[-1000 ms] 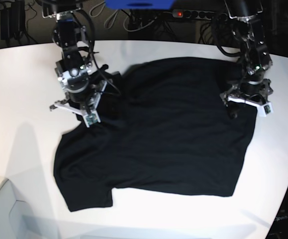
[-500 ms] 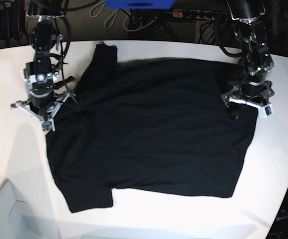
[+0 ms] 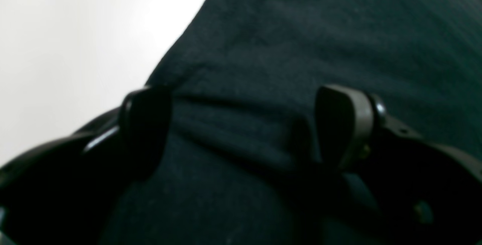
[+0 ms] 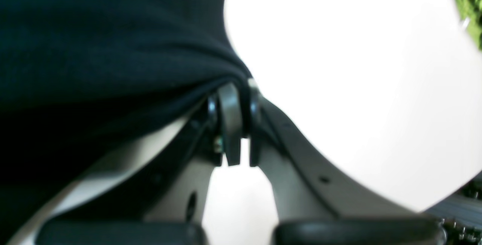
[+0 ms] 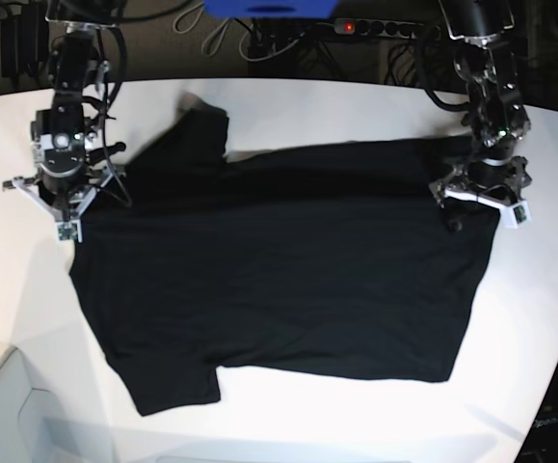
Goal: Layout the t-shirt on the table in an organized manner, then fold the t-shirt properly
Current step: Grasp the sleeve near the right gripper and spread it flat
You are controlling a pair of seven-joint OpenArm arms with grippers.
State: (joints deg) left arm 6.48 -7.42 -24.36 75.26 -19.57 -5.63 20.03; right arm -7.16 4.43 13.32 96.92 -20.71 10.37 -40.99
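On the white table (image 5: 288, 415), I am tugging the soft, floppy t-shirt (image 5: 288, 270); right gripper (image 4: 235, 98) is pinching its edge, left gripper (image 3: 241, 124) is spread wide.

Base view: high, front-on, angled down over the whole worktop (image 5: 288, 439). Both wrist views sit very close, looking along their jaws — blurred black t-shirt (image 5: 279, 280) cloth shows in each, shared with base.
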